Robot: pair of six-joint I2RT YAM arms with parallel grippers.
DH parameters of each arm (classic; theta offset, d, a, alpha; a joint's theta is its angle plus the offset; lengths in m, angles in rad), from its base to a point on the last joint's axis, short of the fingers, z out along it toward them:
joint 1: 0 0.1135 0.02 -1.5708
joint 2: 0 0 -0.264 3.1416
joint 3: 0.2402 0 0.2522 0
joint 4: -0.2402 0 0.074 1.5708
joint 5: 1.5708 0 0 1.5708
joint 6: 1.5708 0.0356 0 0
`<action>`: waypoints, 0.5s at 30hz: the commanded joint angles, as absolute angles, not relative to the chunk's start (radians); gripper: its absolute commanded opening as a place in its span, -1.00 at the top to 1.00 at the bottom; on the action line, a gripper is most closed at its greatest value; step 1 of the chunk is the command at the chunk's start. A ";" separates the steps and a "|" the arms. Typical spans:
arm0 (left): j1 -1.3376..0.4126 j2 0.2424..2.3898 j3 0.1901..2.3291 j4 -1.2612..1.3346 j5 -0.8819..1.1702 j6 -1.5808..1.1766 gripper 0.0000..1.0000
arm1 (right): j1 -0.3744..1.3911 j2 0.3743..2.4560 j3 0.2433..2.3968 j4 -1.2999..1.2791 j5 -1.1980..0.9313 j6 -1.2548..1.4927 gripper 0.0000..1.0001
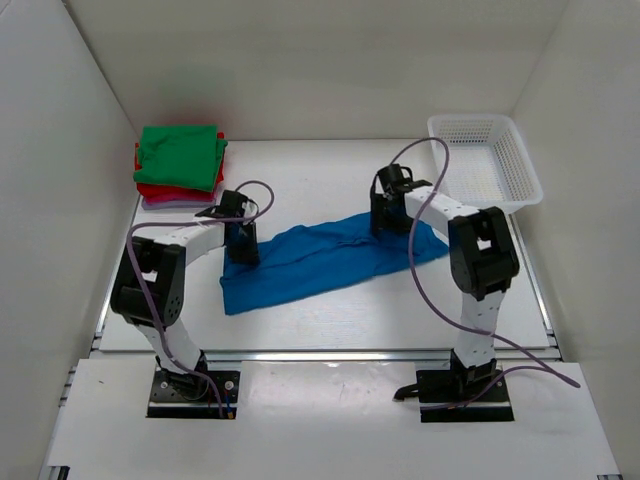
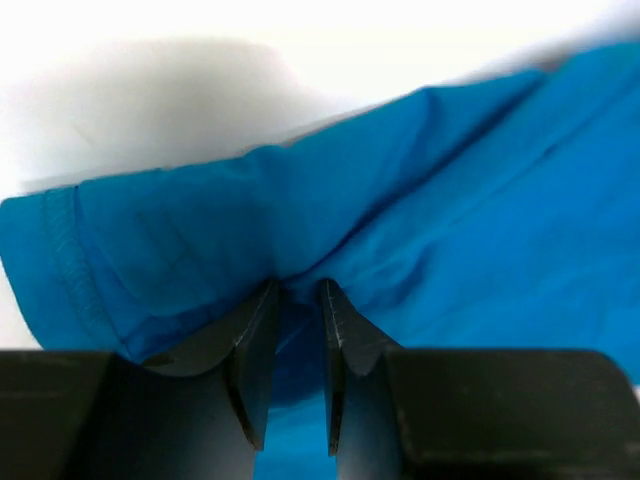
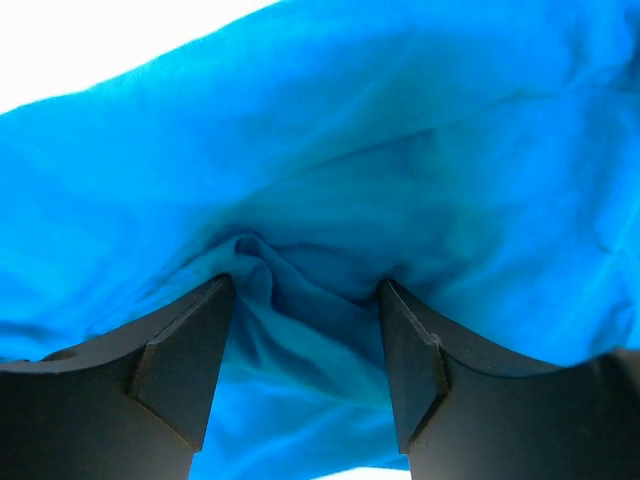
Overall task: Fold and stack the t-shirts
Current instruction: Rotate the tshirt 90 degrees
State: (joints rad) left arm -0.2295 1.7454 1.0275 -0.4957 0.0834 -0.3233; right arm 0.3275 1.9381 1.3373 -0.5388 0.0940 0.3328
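A bright blue t-shirt (image 1: 320,262) lies in a long crumpled band across the middle of the table. My left gripper (image 1: 241,252) points down onto its upper left edge. In the left wrist view the left gripper (image 2: 300,285) has its jaws drawn close together, pinching a ridge of the blue t-shirt (image 2: 450,200), with creases running out from the tips. My right gripper (image 1: 388,222) presses on the shirt's upper right edge. There the right gripper (image 3: 305,285) stands open, a soft bunch of the blue t-shirt (image 3: 350,130) lying loose between its fingers.
A stack of folded t-shirts sits at the back left: green (image 1: 180,155) on top, red (image 1: 150,190) under it, pale pink (image 1: 165,203) at the bottom. A white mesh basket (image 1: 485,160) stands at the back right. White walls close in both sides.
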 commanded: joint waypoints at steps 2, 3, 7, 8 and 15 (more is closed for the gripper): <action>-0.331 1.697 0.881 -0.637 0.106 -0.350 0.32 | 0.408 2.086 1.581 -0.589 0.109 0.261 -0.15; -0.357 1.668 0.849 -0.638 0.109 -0.356 0.32 | 0.425 2.121 1.636 -0.616 0.109 0.246 -0.14; -0.409 1.554 0.741 -0.635 0.146 -0.403 0.31 | 0.457 2.213 1.767 -0.640 0.052 0.218 -0.17; -0.410 1.533 0.723 -0.623 0.172 -0.420 0.30 | 0.465 2.238 1.811 -0.653 0.031 0.213 -0.17; -0.526 1.442 0.606 -0.537 0.231 -0.524 0.30 | 0.532 2.486 2.234 -0.820 -0.034 0.163 -0.17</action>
State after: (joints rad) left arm -0.4515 1.4059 0.6678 -0.5030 0.1772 -0.4622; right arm 0.5060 2.3859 2.0426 -0.7097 0.0242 0.1986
